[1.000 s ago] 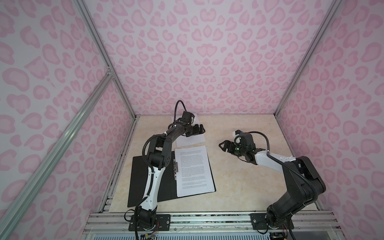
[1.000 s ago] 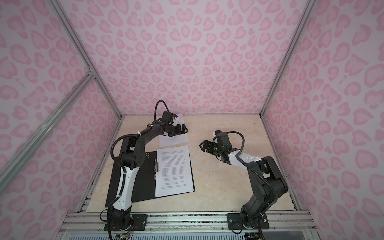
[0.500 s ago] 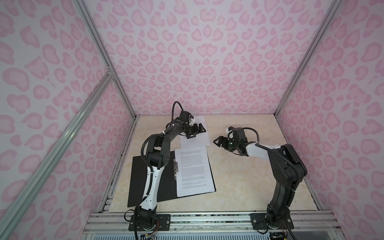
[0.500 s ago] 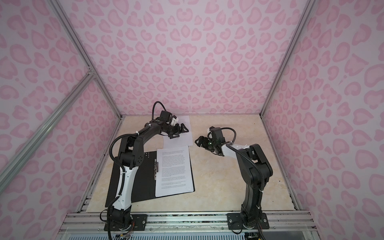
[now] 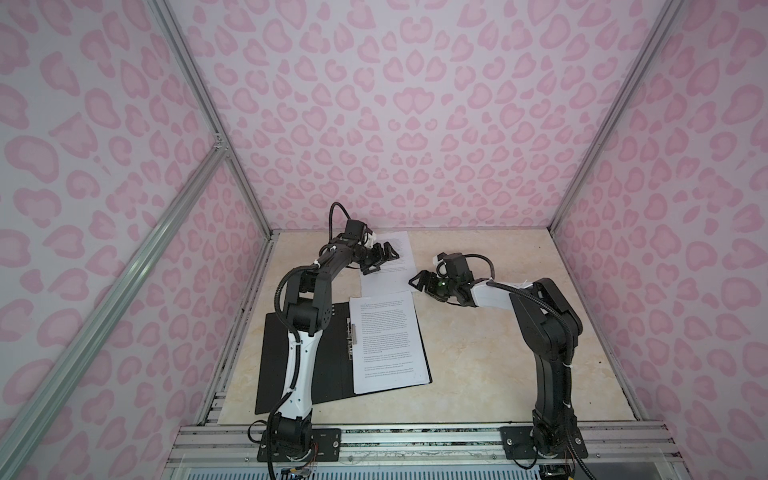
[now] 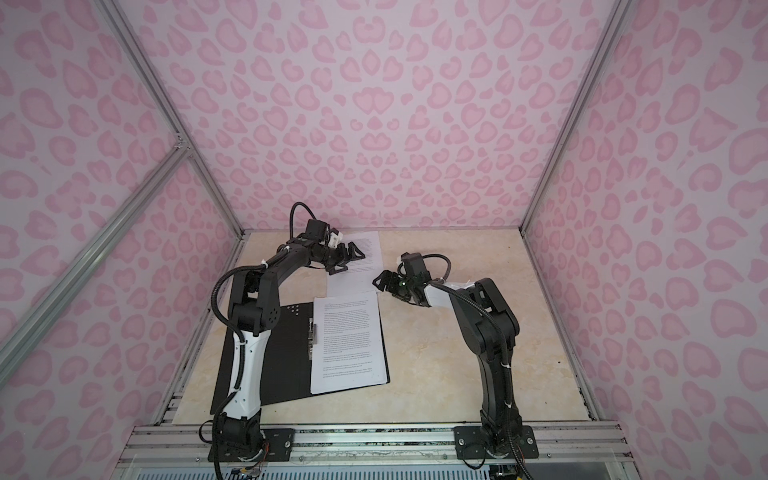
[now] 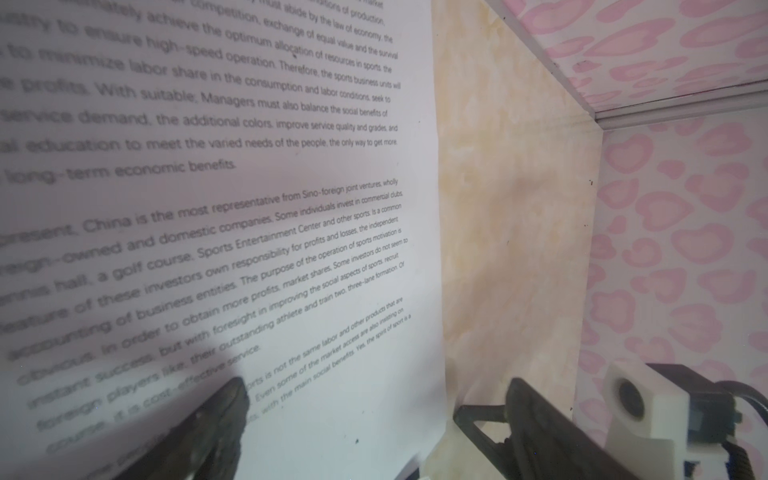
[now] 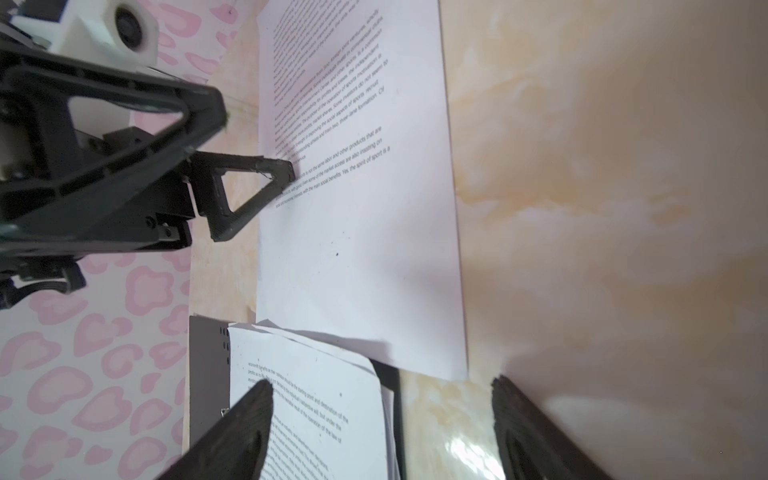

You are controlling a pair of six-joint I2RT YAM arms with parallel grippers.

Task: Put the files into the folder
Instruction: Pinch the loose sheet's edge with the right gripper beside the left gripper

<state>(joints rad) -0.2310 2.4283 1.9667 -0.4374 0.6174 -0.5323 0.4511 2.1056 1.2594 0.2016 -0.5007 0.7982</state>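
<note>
Folder (image 5: 332,374) lies open, black inside up, at the desk's (image 5: 478,353) front left corner, with a stack of files (image 5: 388,345) on its right half. One more printed sheet (image 5: 386,276) lies flat behind it, toward the back edge. The left gripper (image 5: 384,262) sits over that sheet, jaws spread, holding nothing. The right gripper (image 5: 419,284), also spread and empty, hangs just beside the sheet's near right corner.

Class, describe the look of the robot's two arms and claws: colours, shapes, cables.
Both arms are mostly black. The left arm has a white lower link, the right arm a white link near its wrist. Ribbed black cables loop alongside. The left claw and right claw have black open triangular fingers.
</note>
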